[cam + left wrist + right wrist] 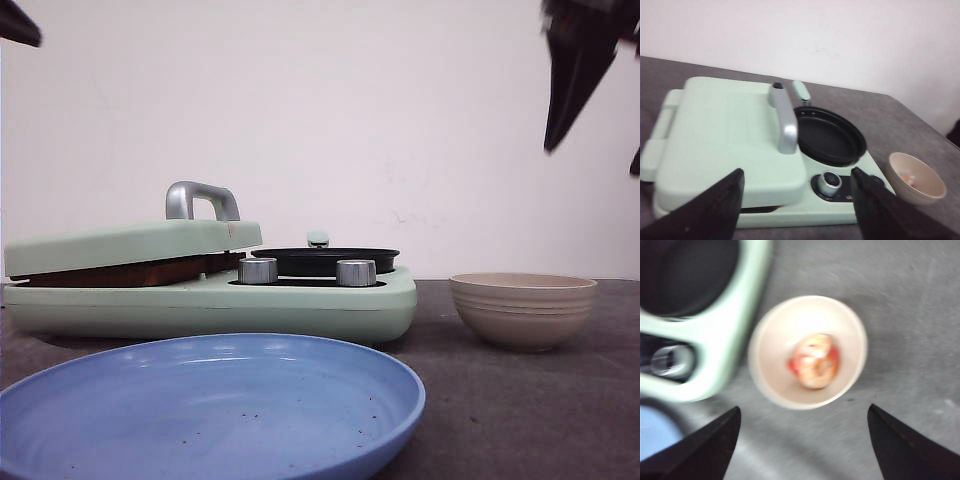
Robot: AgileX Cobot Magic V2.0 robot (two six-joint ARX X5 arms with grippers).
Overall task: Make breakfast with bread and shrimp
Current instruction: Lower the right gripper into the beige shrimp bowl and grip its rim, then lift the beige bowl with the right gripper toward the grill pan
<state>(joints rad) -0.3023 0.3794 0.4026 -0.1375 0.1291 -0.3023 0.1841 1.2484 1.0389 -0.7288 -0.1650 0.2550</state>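
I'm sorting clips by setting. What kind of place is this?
Likely a staged tabletop kitchen: a mint breakfast maker with a black pan, a blue plate and a bowl holding shrimp, against a bare wall.

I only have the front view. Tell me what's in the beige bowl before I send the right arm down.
Observer: One pink-orange shrimp lies in the middle of the bowl. Nothing else is in it.
Operator: Confirm the right gripper's state.
Observer: The right gripper is open, and the bowl shows between its fingers.
Operator: Now check inside the black pan.
Observer: The pan is empty and its bottom is bare.
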